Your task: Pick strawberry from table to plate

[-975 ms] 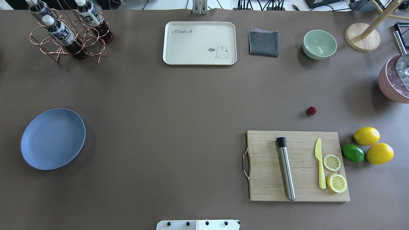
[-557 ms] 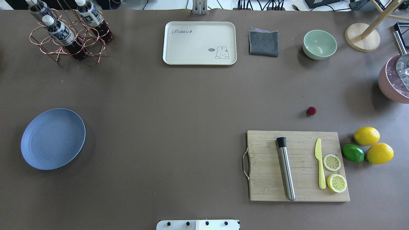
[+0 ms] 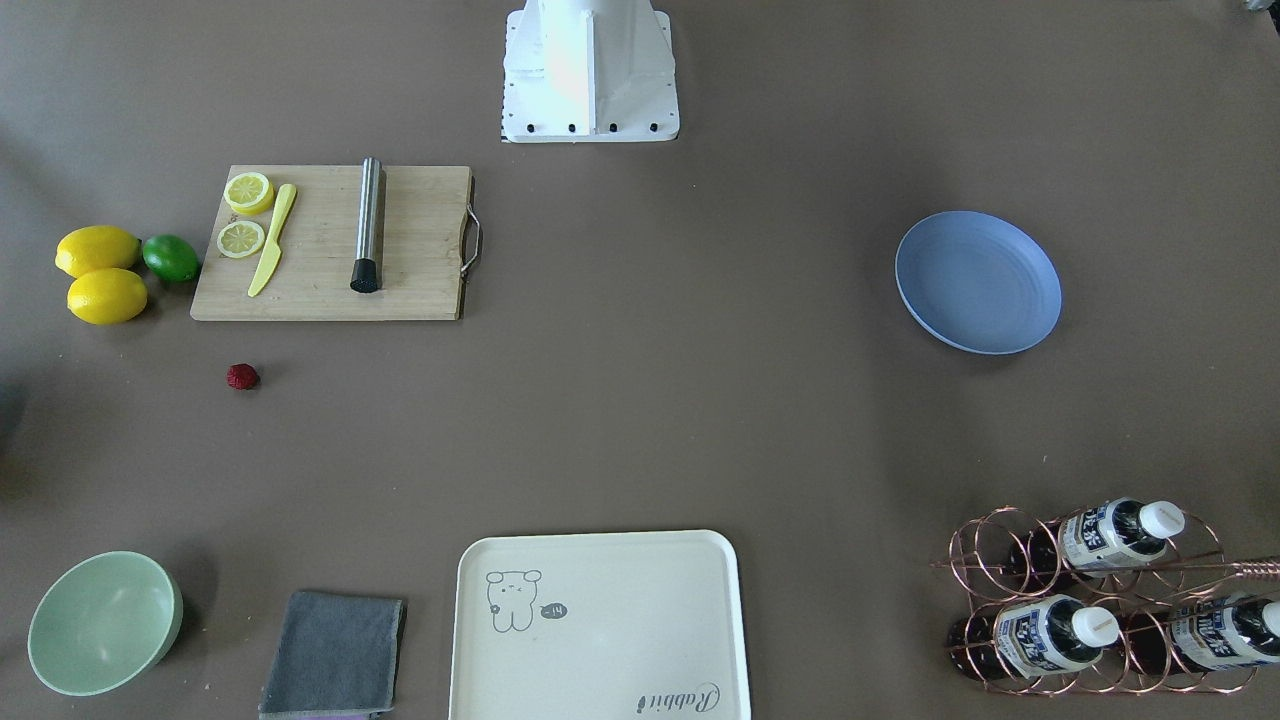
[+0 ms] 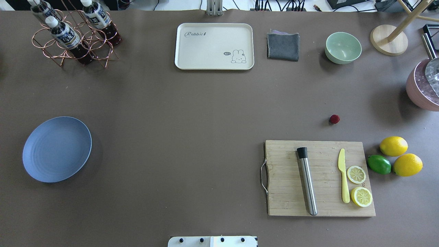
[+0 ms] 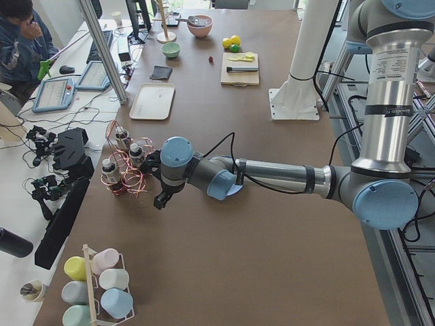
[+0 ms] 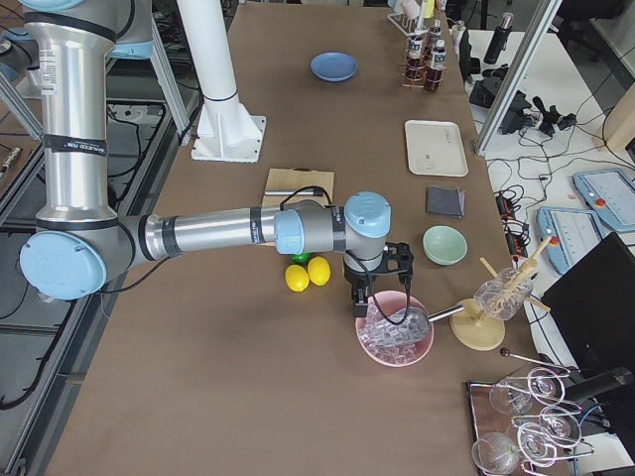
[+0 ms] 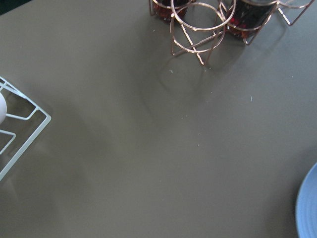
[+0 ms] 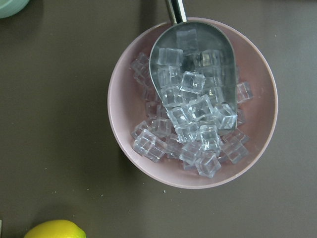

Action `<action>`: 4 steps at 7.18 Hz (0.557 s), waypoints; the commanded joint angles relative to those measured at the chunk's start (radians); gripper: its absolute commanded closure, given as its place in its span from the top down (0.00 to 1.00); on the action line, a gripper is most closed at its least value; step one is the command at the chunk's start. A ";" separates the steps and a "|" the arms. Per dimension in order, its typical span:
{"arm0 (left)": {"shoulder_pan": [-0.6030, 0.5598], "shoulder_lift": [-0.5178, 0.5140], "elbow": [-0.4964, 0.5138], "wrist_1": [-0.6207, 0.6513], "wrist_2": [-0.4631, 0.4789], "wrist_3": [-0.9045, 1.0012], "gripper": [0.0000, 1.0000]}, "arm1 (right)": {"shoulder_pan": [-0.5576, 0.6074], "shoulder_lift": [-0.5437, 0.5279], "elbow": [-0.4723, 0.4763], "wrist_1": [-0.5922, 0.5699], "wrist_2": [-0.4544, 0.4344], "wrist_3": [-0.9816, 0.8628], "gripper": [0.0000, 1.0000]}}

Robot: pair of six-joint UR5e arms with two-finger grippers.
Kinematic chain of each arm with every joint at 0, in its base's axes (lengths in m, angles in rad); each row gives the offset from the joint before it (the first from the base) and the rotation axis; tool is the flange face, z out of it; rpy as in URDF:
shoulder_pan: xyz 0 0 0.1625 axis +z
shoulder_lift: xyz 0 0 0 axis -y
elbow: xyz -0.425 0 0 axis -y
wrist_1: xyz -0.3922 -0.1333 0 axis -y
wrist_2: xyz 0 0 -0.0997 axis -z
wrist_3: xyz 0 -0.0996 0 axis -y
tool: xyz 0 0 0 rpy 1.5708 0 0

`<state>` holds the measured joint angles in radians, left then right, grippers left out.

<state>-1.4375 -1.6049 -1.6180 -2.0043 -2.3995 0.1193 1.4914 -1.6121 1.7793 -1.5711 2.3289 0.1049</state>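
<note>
The strawberry (image 4: 334, 119) (image 3: 242, 376), small and dark red, lies on the brown table (image 4: 205, 120) just beyond the cutting board. Far off on the table's other side sits the light blue plate (image 4: 57, 149) (image 3: 977, 282), with nothing on it. No gripper shows in the overhead or front views. In the exterior left view my left gripper (image 5: 161, 202) hangs over bare table beside the bottle rack. My right gripper (image 6: 369, 297) shows only in the exterior right view, above the pink ice bowl. Both grippers are open.
A wooden cutting board (image 4: 319, 178) holds a steel muddler, a yellow knife and lemon slices. Two lemons (image 4: 393, 145) and a lime lie right of it. At the back stand a cream tray (image 4: 214, 46), grey cloth (image 4: 283, 46), mint bowl (image 4: 343, 47), bottle rack (image 4: 73, 34) and ice bowl (image 8: 193, 104).
</note>
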 commanded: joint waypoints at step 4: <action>0.263 0.026 0.084 -0.291 0.028 -0.459 0.98 | -0.151 -0.015 0.011 0.270 -0.057 0.272 0.99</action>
<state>-1.2410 -1.5876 -1.5691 -2.1926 -2.3886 -0.2185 1.3680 -1.6244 1.7880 -1.3262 2.2881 0.3524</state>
